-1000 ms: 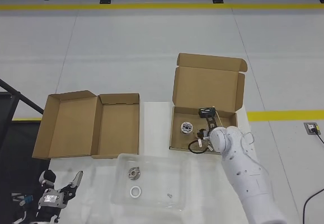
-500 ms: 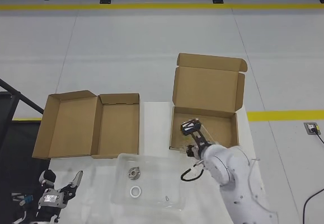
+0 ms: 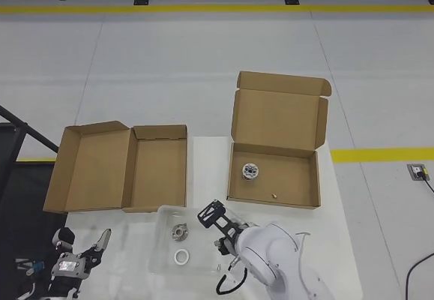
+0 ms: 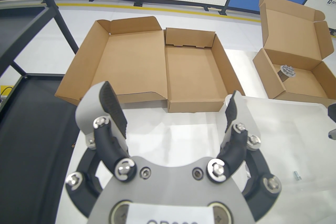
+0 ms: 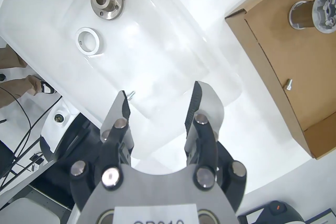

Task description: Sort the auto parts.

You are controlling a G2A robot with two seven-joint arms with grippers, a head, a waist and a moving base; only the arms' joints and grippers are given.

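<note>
Landmark for all positions: the clear plastic bin [image 3: 166, 259] on the white counter [image 3: 209, 161].

- Flanged hub [image 5: 106, 4], brushed metal and round, is sitting in the bin's far part. Its bore is facing straight up, so its axis is standing upright. Small holes are showing in its flange.
- White ring [image 5: 88, 41], smooth and short-walled, is lying flat just nearside of the hub with its opening facing up.
- Small bolt [image 5: 130, 95] is lying on its side on the bin floor, toward the robot's right of the ring. Which way its head is pointing I cannot tell.
- Right tool [image 5: 160, 93] is hovering over the bin's right part. Its ribbed black pads are standing wide apart and holding nothing.
- Left tool [image 4: 169, 93] is hanging off the bin's left side, near the counter's edge, also spread wide and gripping nothing.
- Lidded carton [image 3: 312, 184], brown corrugated card, is sitting beyond the bin's far right corner with its lid raised. Inside, a sleeve part [image 5: 312, 15] appears to be standing on its cylinder end with its grey cast flange up. A second bolt [image 5: 288, 83] is lying on the carton floor.
- Flat carton [image 3: 119, 169] is lying opened out beyond the bin's far left corner.
- Labels: a white sticker is showing on each tool's metal base plate, its print cut off at the picture's edge.
</note>
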